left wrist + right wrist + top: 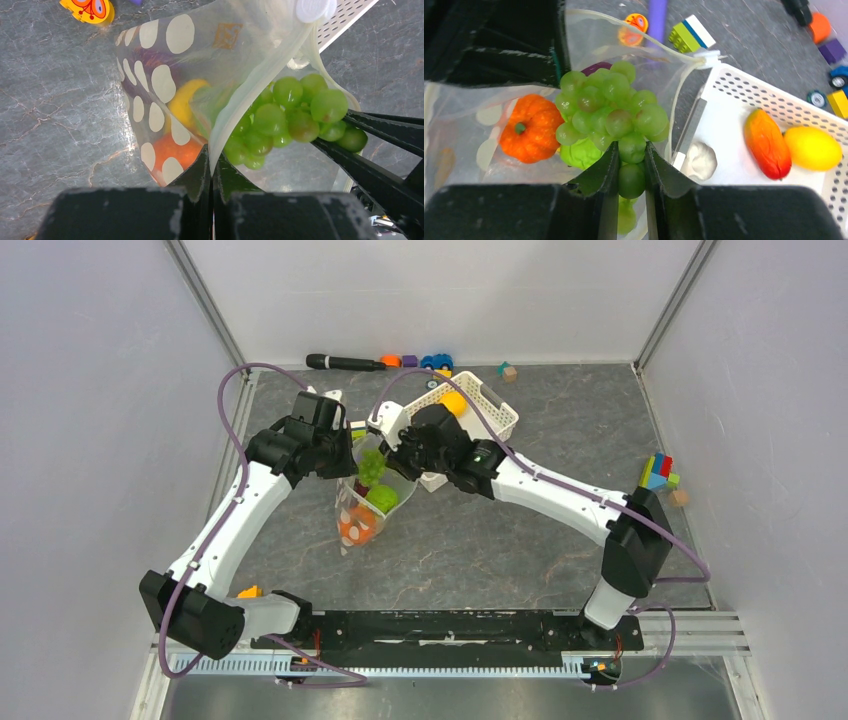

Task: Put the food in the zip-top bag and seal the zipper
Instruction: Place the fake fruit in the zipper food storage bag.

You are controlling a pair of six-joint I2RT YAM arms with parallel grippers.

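The zip-top bag (362,512), clear with white dots, hangs open over the table. My left gripper (213,167) is shut on its mouth edge, where the zipper (250,95) runs. My right gripper (630,155) is shut on the green grapes (611,110) and holds the bunch at the bag's mouth. Inside the bag lie an orange pumpkin (530,129), a light green piece (579,155), a yellow piece (187,102) and something purple. In the top view both grippers meet above the bag, with the grapes (372,467) between them.
The white lattice basket (774,95) stands just right of the bag with a red-orange piece (766,144), a yellow piece (813,148) and a white garlic (700,160) in it. A black microphone (345,362), toy car (436,361) and blocks (657,473) lie along the far and right edges.
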